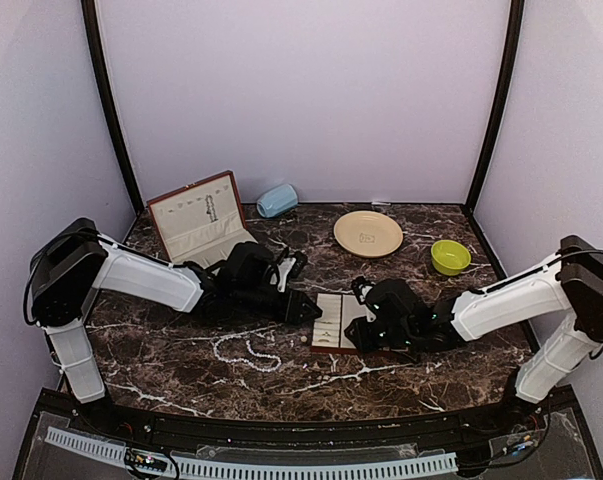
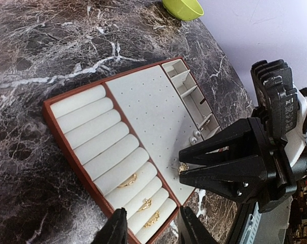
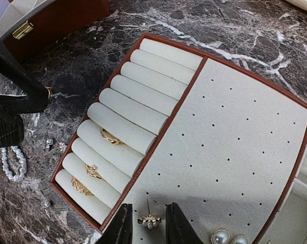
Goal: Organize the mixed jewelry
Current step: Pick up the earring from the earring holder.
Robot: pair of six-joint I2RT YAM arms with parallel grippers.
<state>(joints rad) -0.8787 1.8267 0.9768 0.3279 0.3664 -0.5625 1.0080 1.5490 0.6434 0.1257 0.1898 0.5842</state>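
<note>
**A:** How far along are you with the jewelry?

**B:** Partway, I'd say; the stud earring is between the jaws of my right gripper, still closing on it, over the edge of the tray's dotted panel nearest the arms; whether its post has reached a hole I cannot tell. Two pearl studs sit on that panel just beside it; three gold rings are tucked between the rolls at the same end of the tray.

**A:** And what's outside the tray?

**B:** The pearl strand lies loose on the table off the tray's ring side; a few small silvery pieces are scattered between it and the tray; I judge those to be the bulk of what is left. Most of the rolls and nearly all of the dotted panel are bare.

**A:** Your left arm?

**B:** My left gripper hangs over the tray's ring-side corner, fingers apart; the tray shows through the gap and I see nothing between them. There is a gold glint by its tip in the right wrist view; I cannot tell whether it touches. The box stands open well beyond the tray, toward the back wall; the strand may belong there, but that's my guess.
</note>
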